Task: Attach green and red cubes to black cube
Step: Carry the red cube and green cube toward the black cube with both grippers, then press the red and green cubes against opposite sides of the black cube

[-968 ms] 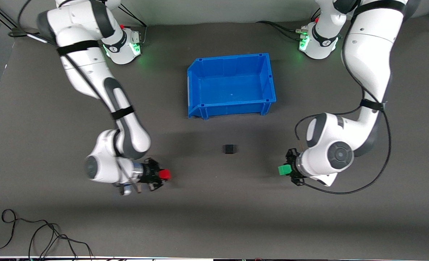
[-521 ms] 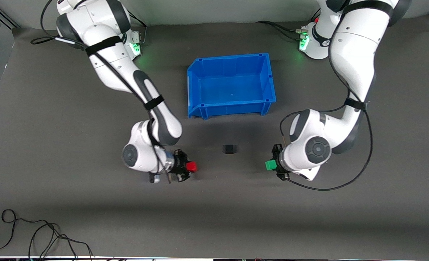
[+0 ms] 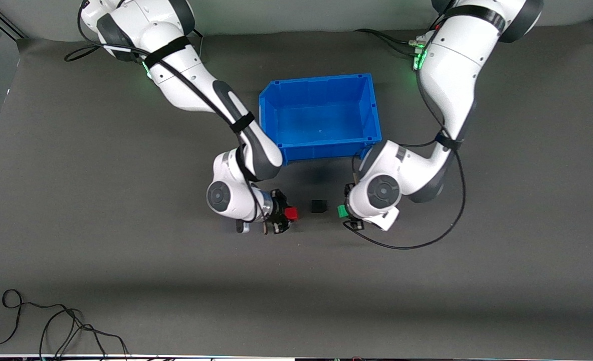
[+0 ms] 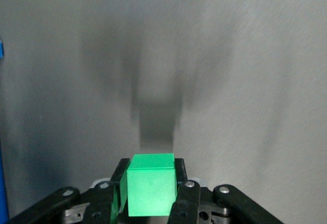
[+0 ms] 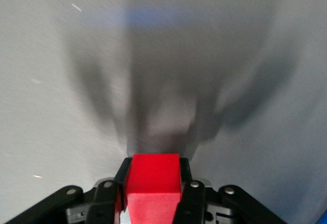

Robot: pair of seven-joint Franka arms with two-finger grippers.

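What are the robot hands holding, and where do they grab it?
The left hand pinches the green cube by two opposite sides; the right hand pinches the red cube likewise.

I am seeing even, soft light falling from above in the front view. The dark grey table mat (image 3: 75, 200) is looking flat and dull, with no glare. A wide faint shadow band is lying across it nearer the front camera. A soft dark patch is sitting just in front of the bright blue plastic bin (image 3: 319, 116). A small green light is glowing on the left arm (image 3: 418, 59).

In both wrist views the mat is looking pale, washed out and smeared. Blurry grey shadows are spreading over it. The bright green cube (image 4: 151, 184) and the bright red cube (image 5: 153, 187) are looking fairly sharp and strongly coloured.
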